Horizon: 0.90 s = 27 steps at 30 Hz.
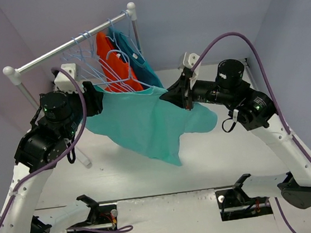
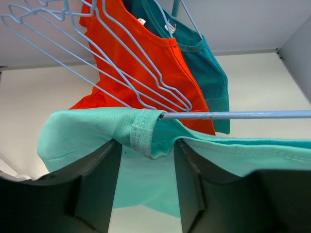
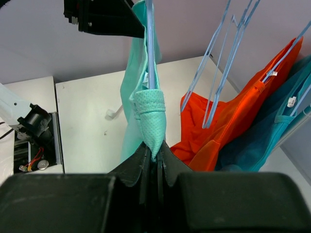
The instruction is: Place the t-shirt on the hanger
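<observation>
The mint t-shirt [image 1: 139, 121] hangs stretched in the air between my two grippers. A pale blue hanger wire [image 2: 233, 115] comes out of its hem and runs right. In the right wrist view the same wire [image 3: 149, 48] goes down into the shirt's stitched edge [image 3: 149, 104]. My right gripper [image 3: 155, 148] is shut on a fold of the shirt; it also shows in the top view [image 1: 186, 97]. My left gripper [image 2: 146, 145] is at the shirt's left end [image 1: 96, 98]. Its fingers are partly open, with the fabric [image 2: 87, 128] draped over their tips, which are hidden.
A white rack rail [image 1: 68, 45] stands at the back. On it hang several empty pale blue hangers [image 1: 97, 72], an orange-red shirt [image 1: 113, 65] and a darker teal shirt [image 1: 141, 62]. They are close behind the mint shirt. A rack post [image 1: 26, 94] stands beside my left arm.
</observation>
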Available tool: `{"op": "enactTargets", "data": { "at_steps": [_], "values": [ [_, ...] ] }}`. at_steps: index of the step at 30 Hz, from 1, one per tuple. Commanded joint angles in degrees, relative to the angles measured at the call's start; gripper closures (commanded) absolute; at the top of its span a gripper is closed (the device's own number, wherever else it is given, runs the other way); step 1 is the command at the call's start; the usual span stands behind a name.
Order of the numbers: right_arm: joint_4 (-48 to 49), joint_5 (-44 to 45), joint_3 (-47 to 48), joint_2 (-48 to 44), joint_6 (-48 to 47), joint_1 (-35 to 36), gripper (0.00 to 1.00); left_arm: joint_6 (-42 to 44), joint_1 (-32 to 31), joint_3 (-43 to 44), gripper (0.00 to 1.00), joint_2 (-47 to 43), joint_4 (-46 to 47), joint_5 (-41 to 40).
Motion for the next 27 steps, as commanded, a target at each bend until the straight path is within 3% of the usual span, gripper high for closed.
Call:
{"op": "enactTargets", "data": {
  "at_steps": [1,4,7,21,27],
  "values": [
    [7.6,-0.6,-0.2,-1.6,0.7,-0.1,1.0,-1.0,0.3,1.5,0.64,-0.9,4.1,-2.9],
    [7.9,-0.8,-0.7,-1.7,0.9,0.0,1.0,-0.8,0.3,1.2,0.78,-0.9,4.6,-3.5],
    [7.9,-0.8,-1.4,-1.9,0.8,0.0,1.0,1.9,0.2,1.7,1.0,-0.8,6.1,-2.3],
    [7.8,-2.8,-6.0,-3.5,1.6,-0.1,1.0,15.2,0.3,23.3,1.0,8.9,-5.5,-1.7],
    [7.9,-4.0,-6.9,-5.1,1.8,-0.1,1.0,22.8,0.7,19.6,0.59,9.2,-6.7,-4.4]
  ]
}}
